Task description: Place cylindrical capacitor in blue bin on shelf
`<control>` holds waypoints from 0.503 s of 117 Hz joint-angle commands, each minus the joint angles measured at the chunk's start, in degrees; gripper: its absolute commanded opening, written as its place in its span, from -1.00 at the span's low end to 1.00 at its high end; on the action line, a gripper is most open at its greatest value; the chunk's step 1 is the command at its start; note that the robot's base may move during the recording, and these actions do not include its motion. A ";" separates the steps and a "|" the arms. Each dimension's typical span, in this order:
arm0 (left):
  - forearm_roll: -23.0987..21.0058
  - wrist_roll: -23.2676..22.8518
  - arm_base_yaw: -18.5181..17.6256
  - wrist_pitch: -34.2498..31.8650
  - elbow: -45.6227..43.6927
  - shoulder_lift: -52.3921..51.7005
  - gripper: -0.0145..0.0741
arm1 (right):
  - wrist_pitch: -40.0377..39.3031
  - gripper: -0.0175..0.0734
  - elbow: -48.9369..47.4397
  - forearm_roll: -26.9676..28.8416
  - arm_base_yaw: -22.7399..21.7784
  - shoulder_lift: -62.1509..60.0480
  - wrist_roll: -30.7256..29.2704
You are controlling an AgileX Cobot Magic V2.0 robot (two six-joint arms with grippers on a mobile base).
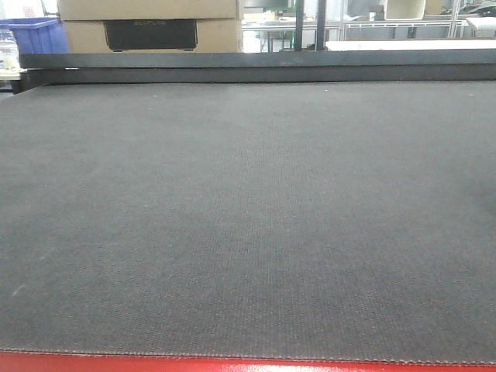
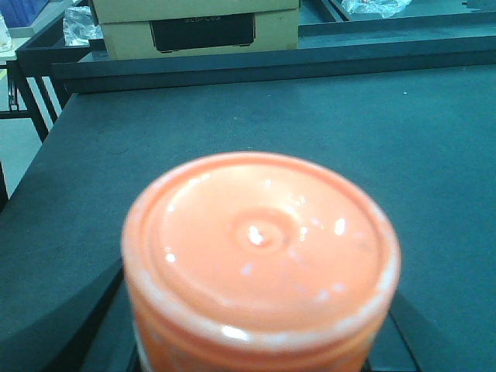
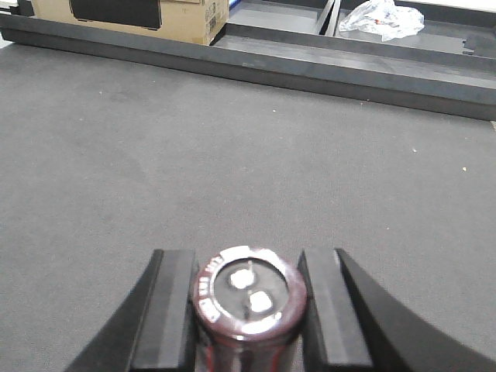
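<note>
The cylindrical capacitor [image 3: 248, 293] is a dark maroon can with two metal terminals on its top face. It stands upright between the black fingers of my right gripper [image 3: 246, 267], which is shut on it above the dark mat. An orange round-topped cylinder [image 2: 260, 248] fills the left wrist view, and my left gripper [image 2: 260, 353] is shut on it, with only dark finger edges [image 2: 93, 329] showing beside it. The shelf and the blue bin are in view behind the rail. Neither gripper shows in the front view.
A red-edged table with a dark mat [image 1: 248, 217] spreads ahead, bounded at the back by a low black rail [image 1: 256, 66]. Behind the rail stand a cardboard box [image 1: 147, 27], a blue crate [image 1: 35, 35] at far left, and a crumpled plastic bag [image 3: 381, 17].
</note>
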 commanded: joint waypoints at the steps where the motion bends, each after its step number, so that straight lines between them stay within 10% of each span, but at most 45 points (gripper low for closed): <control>1: -0.44 0.00 -0.41 -0.87 0.16 -0.45 -0.92 | -1.13 -0.93 -0.33 -0.25 0.19 -0.27 -0.24; 59: -0.44 0.00 -0.41 -0.87 0.16 -0.45 -0.92 | -1.13 -0.93 -0.33 -0.25 0.19 -0.27 -0.24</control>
